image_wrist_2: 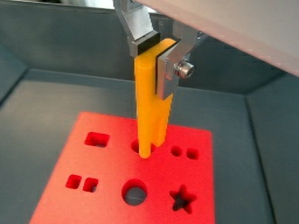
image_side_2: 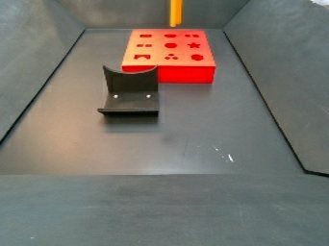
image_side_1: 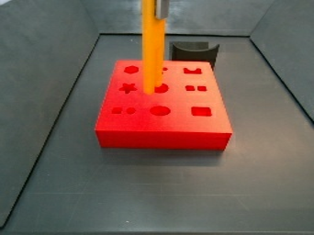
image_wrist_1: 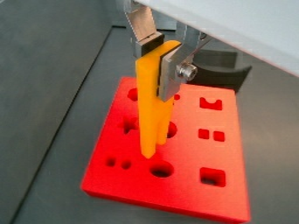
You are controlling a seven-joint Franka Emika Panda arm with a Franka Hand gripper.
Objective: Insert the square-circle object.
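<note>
My gripper point(image_wrist_1: 158, 57) is shut on the upper end of the square-circle object point(image_wrist_1: 149, 105), a long yellow-orange bar that hangs upright with its forked end down. Both wrist views show the hold; the gripper point(image_wrist_2: 156, 54) has a silver finger on either side of the bar point(image_wrist_2: 147, 105). The bar's lower end is over the middle of the red block point(image_wrist_1: 211, 188), near its round holes. In a side view the bar point(image_side_1: 152, 46) stands over the block point(image_side_1: 160, 133). In the other side view the bar point(image_side_2: 176, 12) ends a little above the block point(image_side_2: 193, 69).
The dark fixture point(image_side_2: 129, 91) stands on the grey floor in front of the block, and shows behind it in a side view point(image_side_1: 194, 50). Sloping grey bin walls point(image_side_1: 50, 110) close in the floor on all sides.
</note>
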